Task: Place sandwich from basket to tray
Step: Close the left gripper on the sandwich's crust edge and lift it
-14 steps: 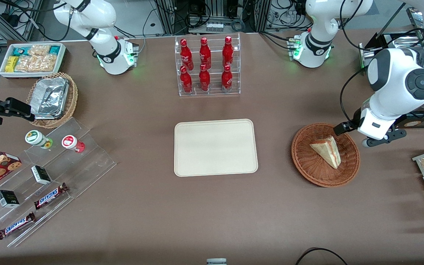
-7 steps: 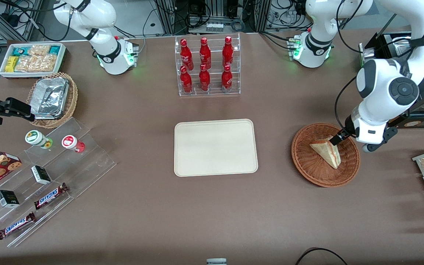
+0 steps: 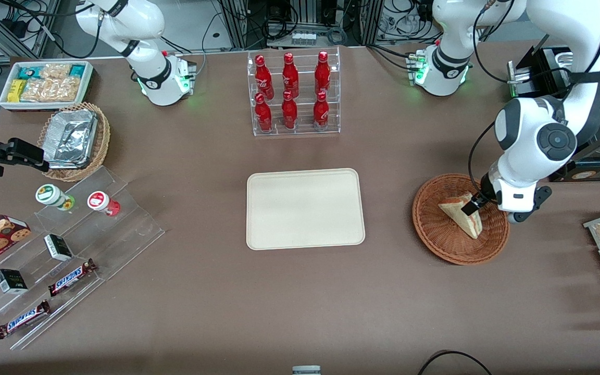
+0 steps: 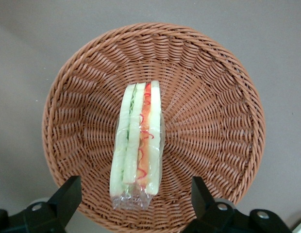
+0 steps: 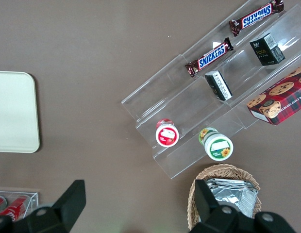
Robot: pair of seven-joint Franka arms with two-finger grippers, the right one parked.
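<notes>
The left arm's hand (image 4: pixel 133 196) hangs wide open right over the wrapped sandwich (image 4: pixel 137 150) lying on edge in the wicker basket (image 4: pixel 213 102) near the working arm's end of the bench, and that soft, slippery-wrapped wedge looks best pinched gently across its bread faces.

Robot lab: cable racks (image 3: pixel 300 21), staged snack table (image 3: pixel 300 291).

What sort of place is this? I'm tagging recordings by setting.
Likely a robotics lab staged as a snack shop: bottle rack, candy-bar shelf, sandwich in a basket under the open gripper.
</notes>
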